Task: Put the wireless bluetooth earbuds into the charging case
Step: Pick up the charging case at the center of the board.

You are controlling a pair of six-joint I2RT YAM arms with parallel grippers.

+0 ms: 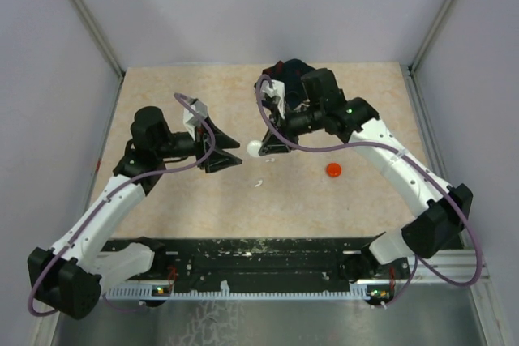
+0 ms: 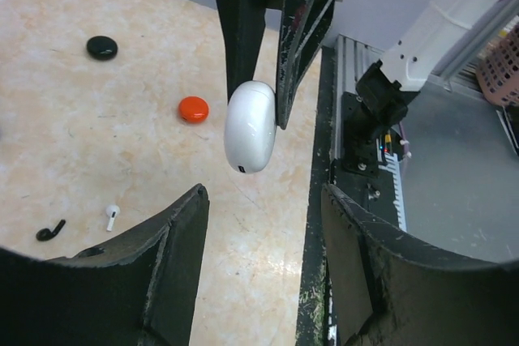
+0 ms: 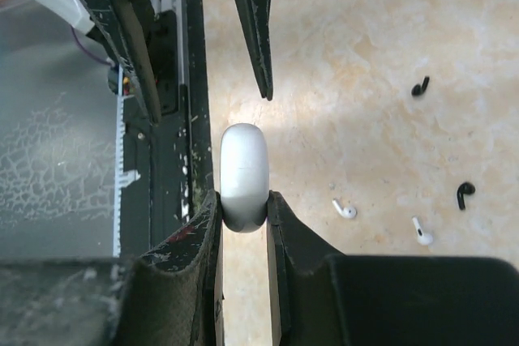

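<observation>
So, beige tbl (image 1: pixel 203 200), grey walls (image 1: pixel 243 6); R hand (image 3: pixel 243 204) grips white case (image 3: pixel 243 160), L hand (image 2: pixel 263 200) open.

From above, the white case (image 1: pixel 255 148) showed only as a pale spot between the left tool (image 1: pixel 237 155) and the right tool (image 1: pixel 261 148), and the earbuds (image 1: pixel 258 182) on the surface (image 1: pixel 203 208) were specks too small to tell in shape. A dark bundle (image 1: pixel 292 66) at the far edge was mostly hidden behind the right arm (image 1: pixel 381 139). In the right wrist view the case's lower end was visible between that tool's fingers (image 3: pixel 195 241).
</observation>
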